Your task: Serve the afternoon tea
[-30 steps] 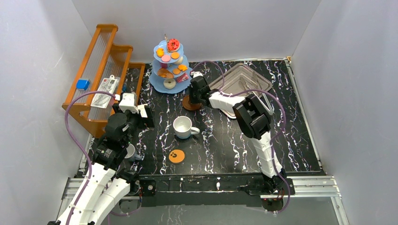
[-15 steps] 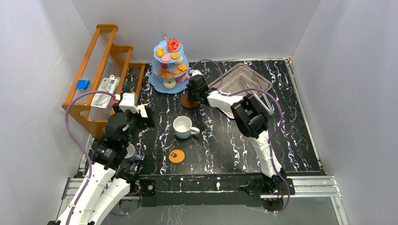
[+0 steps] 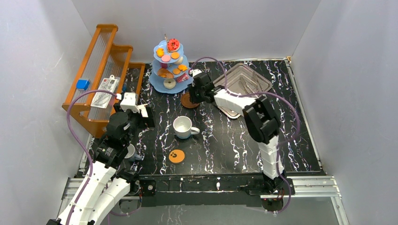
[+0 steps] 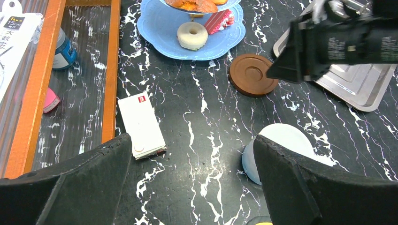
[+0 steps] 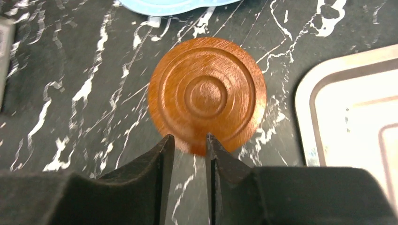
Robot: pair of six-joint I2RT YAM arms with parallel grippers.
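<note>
Stand [image 4: 155, 28] loaded. Saucer [image 5: 207, 93] flat on bench [image 3: 225, 136] beside stand; your right tool [image 5: 187, 140] slightly parted at its rim, released. Mug [image 3: 182, 126] mid-bench, not yet on saucer. Left tool [image 4: 192, 145] wide, empty. Roughly midway.

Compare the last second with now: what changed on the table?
The right gripper slid the brown saucer slightly back toward the blue stand, then parted its jaws a little at the rim; its elbow swung right. The left gripper, open, the mug, paw-print coaster and tray stayed put.
</note>
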